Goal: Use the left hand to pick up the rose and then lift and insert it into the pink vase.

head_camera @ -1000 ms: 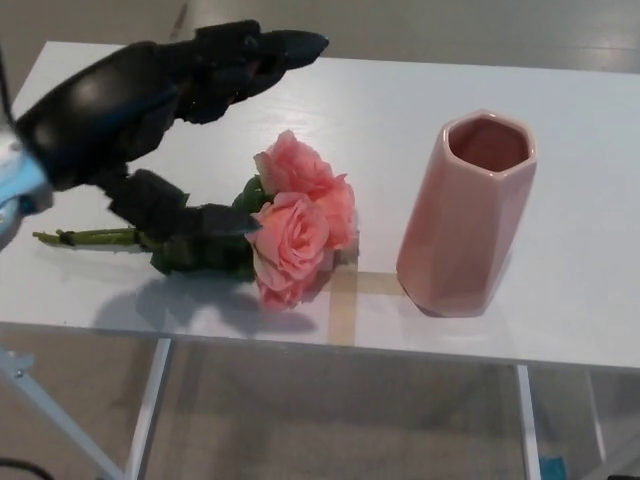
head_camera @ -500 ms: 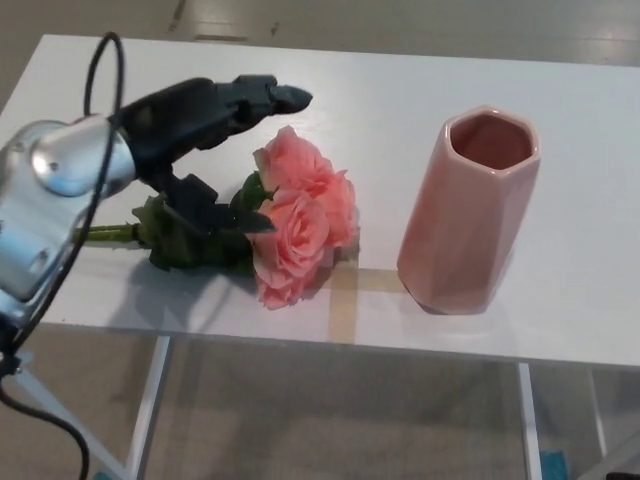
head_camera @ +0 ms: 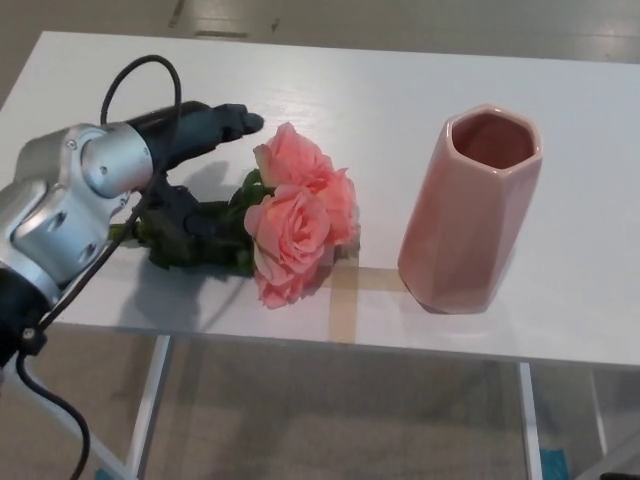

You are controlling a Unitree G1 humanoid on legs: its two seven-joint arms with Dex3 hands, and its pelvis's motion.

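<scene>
1. The left hand [head_camera: 190, 165] reaches in from the left, its fingers apart around the leafy part of the rose [head_camera: 290, 215], upper fingers above the leaves and thumb low among them; it grips nothing firmly that I can see.
2. The white table [head_camera: 400, 90] is smooth and flat.
3. The pink vase [head_camera: 468, 212] stands upright, faceted and glossy, right of the blooms.
4. The rose lies flat, its soft pink blooms toward the vase.
5. A tan tape strip [head_camera: 342, 305] lies between them.
</scene>
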